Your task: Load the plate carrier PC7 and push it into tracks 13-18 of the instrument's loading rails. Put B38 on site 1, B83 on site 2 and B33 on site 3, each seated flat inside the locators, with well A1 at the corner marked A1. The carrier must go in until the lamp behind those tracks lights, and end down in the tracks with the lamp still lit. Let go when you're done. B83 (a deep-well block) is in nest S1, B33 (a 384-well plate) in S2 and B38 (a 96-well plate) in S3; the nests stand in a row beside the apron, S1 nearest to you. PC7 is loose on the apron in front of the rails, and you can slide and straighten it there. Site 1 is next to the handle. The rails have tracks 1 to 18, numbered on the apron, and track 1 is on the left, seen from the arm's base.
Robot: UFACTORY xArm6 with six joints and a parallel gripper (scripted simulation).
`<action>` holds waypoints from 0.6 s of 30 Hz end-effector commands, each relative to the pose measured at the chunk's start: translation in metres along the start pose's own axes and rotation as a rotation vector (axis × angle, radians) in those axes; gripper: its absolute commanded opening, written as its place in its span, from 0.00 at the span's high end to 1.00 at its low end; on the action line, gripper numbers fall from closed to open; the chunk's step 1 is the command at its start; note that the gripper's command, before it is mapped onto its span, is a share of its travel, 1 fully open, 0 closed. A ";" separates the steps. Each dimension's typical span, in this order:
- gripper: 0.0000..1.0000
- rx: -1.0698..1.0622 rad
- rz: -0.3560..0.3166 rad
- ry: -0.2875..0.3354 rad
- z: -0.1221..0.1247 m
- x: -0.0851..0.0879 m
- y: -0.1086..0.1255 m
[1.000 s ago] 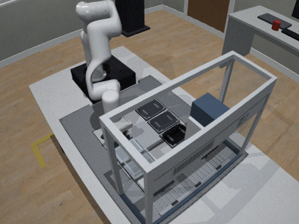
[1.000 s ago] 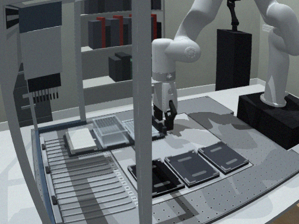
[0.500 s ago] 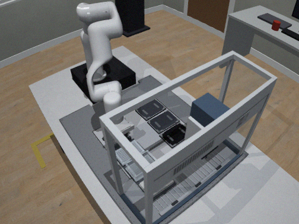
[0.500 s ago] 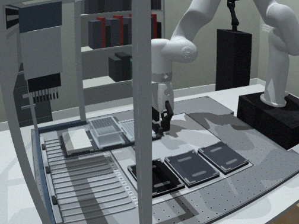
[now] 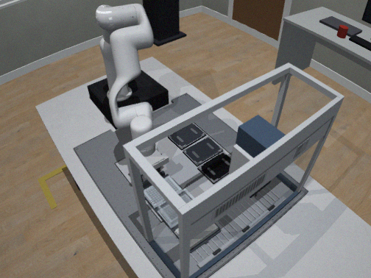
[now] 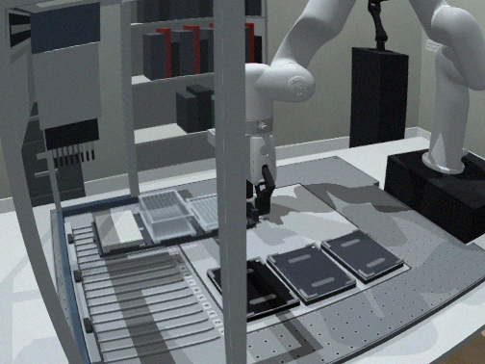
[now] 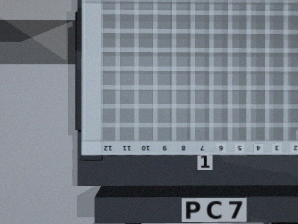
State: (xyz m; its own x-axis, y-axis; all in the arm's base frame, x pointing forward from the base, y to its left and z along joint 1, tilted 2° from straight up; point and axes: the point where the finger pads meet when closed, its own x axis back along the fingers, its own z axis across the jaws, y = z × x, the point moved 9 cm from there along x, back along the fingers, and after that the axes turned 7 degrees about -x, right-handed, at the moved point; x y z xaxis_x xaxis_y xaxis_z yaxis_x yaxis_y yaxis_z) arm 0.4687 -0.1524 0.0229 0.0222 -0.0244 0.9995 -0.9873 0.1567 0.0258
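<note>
The carrier PC7 (image 6: 159,226) lies along the far tracks of the rails (image 6: 140,299) and partly on them. It holds a white 384-well plate B33 (image 6: 117,228), the clear deep-well block B83 (image 6: 164,214) and the 96-well plate B38 (image 6: 204,209). My gripper (image 6: 257,207) is open and low at the carrier's handle end, with its fingers beside the handle. The wrist view shows B38 (image 7: 190,75) flat on site 1 (image 7: 204,162) above the PC7 label (image 7: 214,210); my fingers are out of that view. The three black nests (image 6: 310,272) are empty.
The instrument's white frame (image 5: 235,147) spans the deck, and one post (image 6: 231,193) hides part of the carrier. A pipetting head (image 6: 67,111) hangs over the far left. A blue box (image 5: 258,134) sits inside the frame, past the nests.
</note>
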 end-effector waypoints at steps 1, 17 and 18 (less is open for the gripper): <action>0.18 0.000 0.005 0.001 0.000 0.002 -0.006; 0.18 0.000 0.006 0.001 -0.002 0.002 -0.020; 0.18 0.000 0.006 0.001 -0.002 0.002 -0.021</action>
State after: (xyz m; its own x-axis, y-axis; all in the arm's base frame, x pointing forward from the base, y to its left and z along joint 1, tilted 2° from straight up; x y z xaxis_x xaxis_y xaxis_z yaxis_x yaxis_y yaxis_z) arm 0.4846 -0.1529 0.0225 0.0222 -0.0244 0.9995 -0.9873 0.1567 0.0257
